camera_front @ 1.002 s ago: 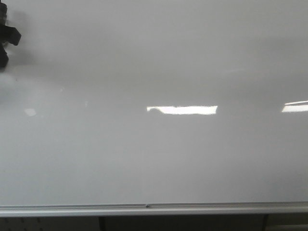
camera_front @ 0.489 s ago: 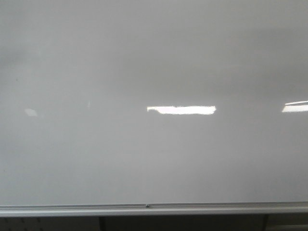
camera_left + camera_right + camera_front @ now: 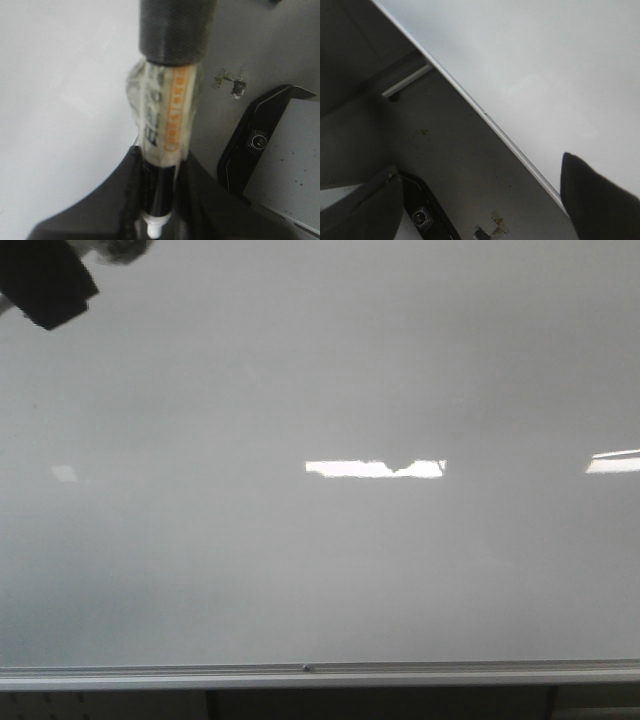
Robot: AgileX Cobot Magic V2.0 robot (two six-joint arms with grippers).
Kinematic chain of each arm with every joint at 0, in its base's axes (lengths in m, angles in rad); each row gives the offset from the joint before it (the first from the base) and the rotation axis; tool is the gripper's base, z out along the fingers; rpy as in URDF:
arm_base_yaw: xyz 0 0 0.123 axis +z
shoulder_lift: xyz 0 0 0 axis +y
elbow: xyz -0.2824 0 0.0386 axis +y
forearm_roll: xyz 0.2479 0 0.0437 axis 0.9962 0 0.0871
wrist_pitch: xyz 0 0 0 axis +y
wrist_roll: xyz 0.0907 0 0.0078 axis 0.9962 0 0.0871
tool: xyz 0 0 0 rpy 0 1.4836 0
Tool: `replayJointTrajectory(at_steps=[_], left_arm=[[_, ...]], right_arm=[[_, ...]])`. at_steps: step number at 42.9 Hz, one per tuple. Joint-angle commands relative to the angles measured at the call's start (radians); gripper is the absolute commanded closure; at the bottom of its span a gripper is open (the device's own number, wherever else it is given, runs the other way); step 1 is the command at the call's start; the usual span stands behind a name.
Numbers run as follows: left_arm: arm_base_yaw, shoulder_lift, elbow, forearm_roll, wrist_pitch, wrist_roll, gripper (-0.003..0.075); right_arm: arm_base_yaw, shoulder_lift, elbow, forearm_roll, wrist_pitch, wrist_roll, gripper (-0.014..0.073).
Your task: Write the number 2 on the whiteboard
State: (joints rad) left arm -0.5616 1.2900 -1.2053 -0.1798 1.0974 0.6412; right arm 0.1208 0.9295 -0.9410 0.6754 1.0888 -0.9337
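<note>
With my left fingers (image 3: 155, 200) clamped on the marker (image 3: 162, 145) and the whiteboard (image 3: 320, 570) blank, I'm approaching; next, tip contact. Right fingers (image 3: 485, 210) spread, empty.

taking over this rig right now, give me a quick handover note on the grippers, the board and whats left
Left gripper: shut on a black marker with an orange-striped label, seen at the front view's top left corner.
Right gripper: fingers apart, holding nothing.
Large glossy grey-white whiteboard with silver frame: bare except for light reflections; no digit visible.
Done: marker gripped.
Left: bring the tip to the board and write the 2.
</note>
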Motion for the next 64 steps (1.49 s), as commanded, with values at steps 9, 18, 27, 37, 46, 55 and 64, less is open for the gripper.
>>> replayJointTrajectory(at_steps=[9,18,27,37,46,55,64], left_arm=[[-0.189,0.069,-0.042,-0.023,-0.061,0.032,0.0741],[-0.231,0.092,-0.042,-0.023,-0.086,0.04,0.0741],[-0.231,0.096,-0.042,-0.023,-0.087,0.048,0.0741],[-0.231,0.096,-0.042,-0.023,-0.088,0.048,0.0741],[-0.231,0.096,-0.042,-0.023,-0.088,0.048,0.0741],[-0.231,0.096,-0.042,-0.023,-0.088,0.048,0.0741],[-0.231,0.096,-0.042,-0.023,-0.091,0.048,0.0741]], right_arm=[[0.246,0.155,-0.13,0.061,-0.048,-0.201,-0.0062],[0.34,0.254,-0.173,0.061,-0.085,-0.249,-0.0062],[0.393,0.359,-0.248,0.061,-0.083,-0.249,-0.0062],[0.427,0.388,-0.265,0.065,-0.103,-0.249,-0.0062],[0.436,0.388,-0.265,0.065,-0.123,-0.249,0.0067],[0.436,0.388,-0.265,0.047,-0.121,-0.249,0.0239],[0.436,0.388,-0.265,0.047,-0.12,-0.249,0.04]])
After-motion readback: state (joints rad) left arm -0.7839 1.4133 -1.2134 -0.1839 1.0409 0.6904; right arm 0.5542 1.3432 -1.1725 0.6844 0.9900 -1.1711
